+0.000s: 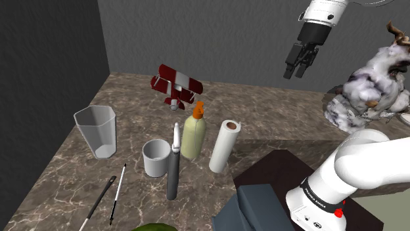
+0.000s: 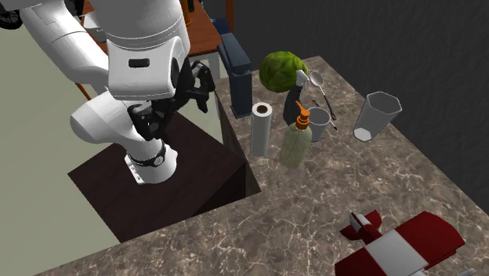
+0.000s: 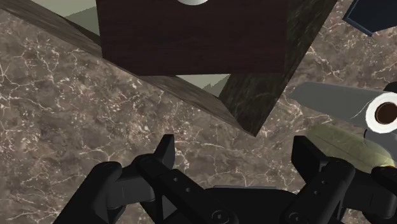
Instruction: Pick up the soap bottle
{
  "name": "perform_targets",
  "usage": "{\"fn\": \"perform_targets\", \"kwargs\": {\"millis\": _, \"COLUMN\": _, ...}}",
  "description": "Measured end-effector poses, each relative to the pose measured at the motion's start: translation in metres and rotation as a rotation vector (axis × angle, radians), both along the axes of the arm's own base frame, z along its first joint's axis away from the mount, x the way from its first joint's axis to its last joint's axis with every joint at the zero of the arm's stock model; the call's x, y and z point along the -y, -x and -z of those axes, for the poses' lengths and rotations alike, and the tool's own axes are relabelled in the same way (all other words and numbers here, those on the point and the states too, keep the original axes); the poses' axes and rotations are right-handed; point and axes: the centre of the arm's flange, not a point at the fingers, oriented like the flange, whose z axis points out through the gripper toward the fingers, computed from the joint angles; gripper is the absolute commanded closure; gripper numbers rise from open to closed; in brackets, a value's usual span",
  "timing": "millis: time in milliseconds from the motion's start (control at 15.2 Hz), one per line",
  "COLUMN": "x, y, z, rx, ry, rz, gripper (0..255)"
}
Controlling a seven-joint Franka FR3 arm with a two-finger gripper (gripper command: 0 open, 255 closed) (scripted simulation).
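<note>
soap bottle (image 1: 192, 134), pale yellow-green with an orange pump on top, stands upright near the middle of the brown marbled counter (image 1: 66, 170). in the shoulder view a white paper towel roll (image 1: 224, 146) stands just beside it on that view's right. a slim dark grey cylinder with a white top (image 1: 173, 167) and a short grey cup (image 1: 156, 157) stand just on its left. behind it lies a red-and-white toy plane (image 1: 176, 84), and further left a clear faceted tumbler (image 1: 96, 131) stands apart from the group. two thin utensils (image 1: 105, 193) lie on the counter in front of the cup.

my gripper (image 1: 299, 69) hangs high in the air, well apart from the bottle, up and toward the shoulder view's right, pointing down. its fingers are spread, with nothing between them. looking along my gripper (image 3: 235, 146), i see bare marbled counter under the gap and the corner of my dark brown stand (image 3: 191, 38) beyond it. out past one finger i see part of the bottle's pale green body (image 3: 347, 143), with the paper towel roll's end (image 3: 385, 113) next to it.

from the second exterior view the bottle (image 2: 296, 141) sits close to the counter's edge by my stand (image 2: 157, 200), next to the roll (image 2: 260, 128). a round green leafy thing (image 2: 282, 70) and the tumbler (image 2: 376, 115) stand beyond it, and the plane (image 2: 400, 247) is nearest that camera.
</note>
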Motion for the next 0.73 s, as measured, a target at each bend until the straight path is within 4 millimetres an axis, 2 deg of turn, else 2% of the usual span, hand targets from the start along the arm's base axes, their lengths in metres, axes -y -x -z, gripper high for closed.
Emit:
{"fn": "perform_targets", "kwargs": {"millis": 66, "x": 0.0, "y": 0.0, "z": 0.0, "rx": 0.0, "ry": 0.0, "rz": 0.0, "gripper": 0}}
{"fn": "perform_targets", "kwargs": {"millis": 198, "x": -0.015, "y": -0.006, "z": 0.004, "rx": 0.005, "ry": 0.005, "rz": 0.002, "gripper": 0}}
{"fn": "perform_targets", "kwargs": {"millis": 462, "x": -0.064, "y": -0.018, "z": 0.015, "rx": 0.021, "ry": 0.019, "rz": 0.011, "gripper": 0}}
{"fn": "perform_targets", "kwargs": {"millis": 726, "x": -0.112, "y": -0.032, "z": 0.036, "rx": 0.037, "ry": 0.034, "rz": 0.021, "gripper": 0}}
